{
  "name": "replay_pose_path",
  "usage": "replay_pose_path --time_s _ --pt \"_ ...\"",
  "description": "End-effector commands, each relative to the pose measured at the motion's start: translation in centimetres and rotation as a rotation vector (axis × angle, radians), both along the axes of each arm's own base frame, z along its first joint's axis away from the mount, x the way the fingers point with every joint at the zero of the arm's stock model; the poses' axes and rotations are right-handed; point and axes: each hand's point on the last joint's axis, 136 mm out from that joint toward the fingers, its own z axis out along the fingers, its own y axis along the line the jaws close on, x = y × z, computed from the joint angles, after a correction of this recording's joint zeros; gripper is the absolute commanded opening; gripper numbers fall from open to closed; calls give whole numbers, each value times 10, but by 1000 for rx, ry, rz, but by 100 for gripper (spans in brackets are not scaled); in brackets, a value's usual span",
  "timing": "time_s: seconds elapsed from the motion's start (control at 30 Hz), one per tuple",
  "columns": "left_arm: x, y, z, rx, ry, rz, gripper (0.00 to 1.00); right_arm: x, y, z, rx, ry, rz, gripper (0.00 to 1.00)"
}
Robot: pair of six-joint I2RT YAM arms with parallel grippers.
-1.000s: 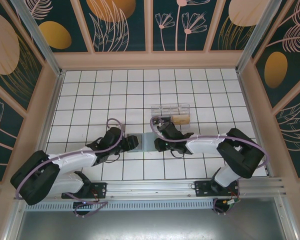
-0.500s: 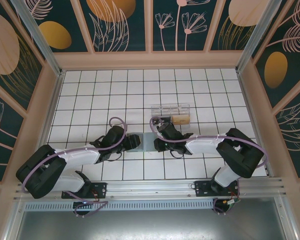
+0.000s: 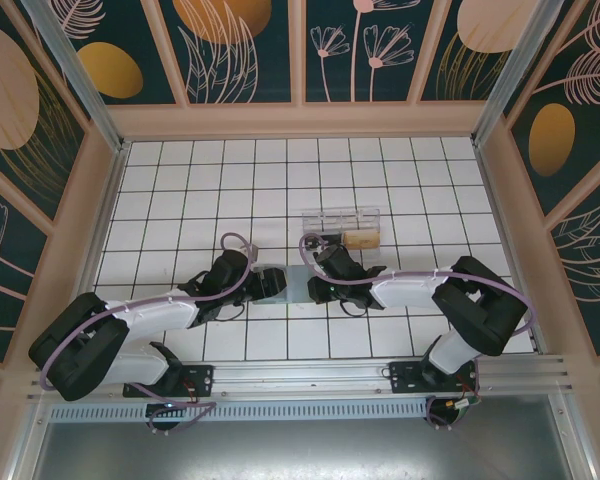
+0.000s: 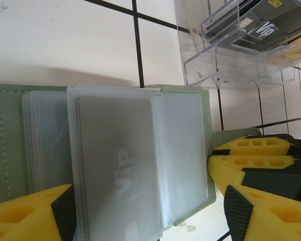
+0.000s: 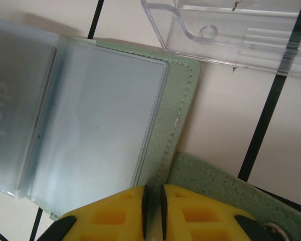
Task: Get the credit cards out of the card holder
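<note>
Your card holder (image 3: 292, 283) lies open flat at 7 o'clock of the clear box (image 3: 340, 218), with its long axis running 9-to-3. The left gripper (image 4: 150, 216) is spread wide, fingers either side of a sleeved credit card (image 4: 118, 186) with a faint "VIP" on it. The right gripper (image 5: 153, 201) is pinching the holder's green edge. The boxed cards (image 4: 261, 25) read "Vip" and "LOGO".

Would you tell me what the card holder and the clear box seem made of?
Card holder: soft grained green cover, likely faux leather, stitched along its edge; frosted flexible plastic sleeves. Clear box: rigid glossy transparent plastic, perhaps acrylic.
</note>
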Motion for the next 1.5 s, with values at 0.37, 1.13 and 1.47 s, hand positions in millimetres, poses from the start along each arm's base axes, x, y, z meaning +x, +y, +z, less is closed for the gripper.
replay_pose_path --time_s 0.37,1.13,1.47 --pt "11 7 15 61 -61 18 76 -3 6 -5 -7 16 9 18" --pt "3 -6 -9 38 12 -39 77 -3 8 -5 -9 16 12 18" --pt "5 5 -4 73 -7 -1 79 -4 8 -5 -11 19 12 18"
